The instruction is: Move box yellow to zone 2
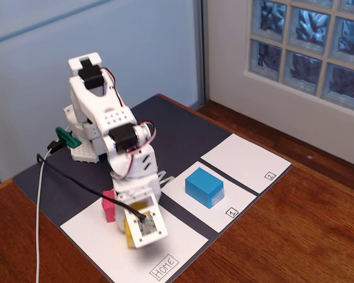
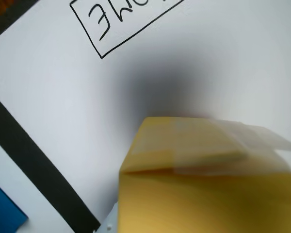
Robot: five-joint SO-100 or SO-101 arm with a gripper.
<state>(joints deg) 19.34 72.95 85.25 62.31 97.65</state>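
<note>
The yellow box (image 2: 203,189) fills the lower right of the wrist view, close to the camera, with a soft shadow on the paper beyond it. In the fixed view it (image 1: 130,231) shows between the jaws of my white gripper (image 1: 138,236), which points down over the Home sheet (image 1: 183,244) and is shut on it. Whether the box is lifted off the paper I cannot tell. Zone 2 (image 1: 245,160), a white sheet with a boxed "2", lies empty at the right, beyond the sheet marked "1".
A blue block (image 1: 204,187) sits on the sheet marked "1" (image 1: 183,194) between Home and zone 2; its corner shows in the wrist view (image 2: 5,211). A pink block (image 1: 108,206) stands just left of the gripper. A black cable (image 1: 76,180) hangs by the arm.
</note>
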